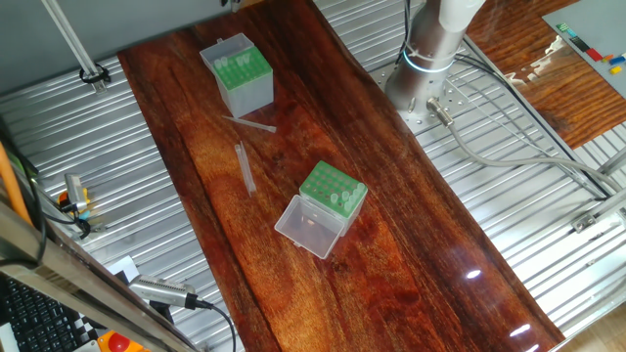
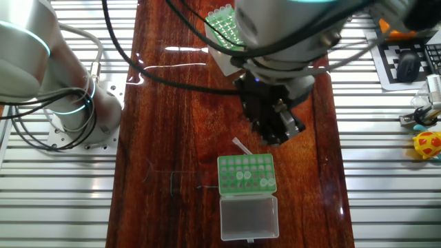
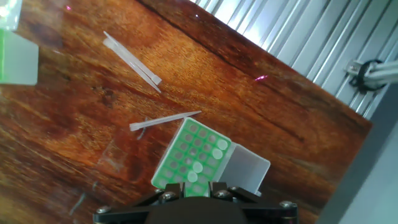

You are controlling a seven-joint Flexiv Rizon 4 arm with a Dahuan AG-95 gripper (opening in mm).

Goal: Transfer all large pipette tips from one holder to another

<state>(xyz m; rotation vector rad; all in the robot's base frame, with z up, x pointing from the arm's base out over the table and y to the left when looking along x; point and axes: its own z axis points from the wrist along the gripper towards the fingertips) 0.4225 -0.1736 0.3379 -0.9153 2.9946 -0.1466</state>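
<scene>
The long dark-red wooden surface point(image 1: 411, 225) runs diagonally across one fixed view. The silver robot arm point(image 2: 289, 27) reaches over it, with its black gripper point(image 2: 275, 124) above the middle of the surface. The fingertips show at the bottom of the hand view, but I cannot tell whether the gripper is spread or pressed together. Nothing visibly hangs from it.

The taller translucent whitish box with a green perforated top point(image 1: 238, 76) stands near one end of the surface. The low square green rack point(image 1: 331, 194) sits mid-surface, well apart from the box, with its clear hinged lid point(image 1: 308, 227) thrown open flat beside it.

A few large pale translucent pipette tips point(image 3: 219, 149) stand upright in the rack's holes, grouped toward the lid side. Three more lie flat on the bare wood between rack and box: a pair side by side and another loose tip point(image 1: 249, 123) closer to the box.

The relation that matters is that the hand view looks almost straight down onto the taller box. Its standing tips therefore lie just ahead of the gripper with their long axes pointing up at it, which probably calls for a descent.

The first fixed view shows no gripper, but it does show both containers whole. In the other fixed view the arm hides part of the rack.
</scene>
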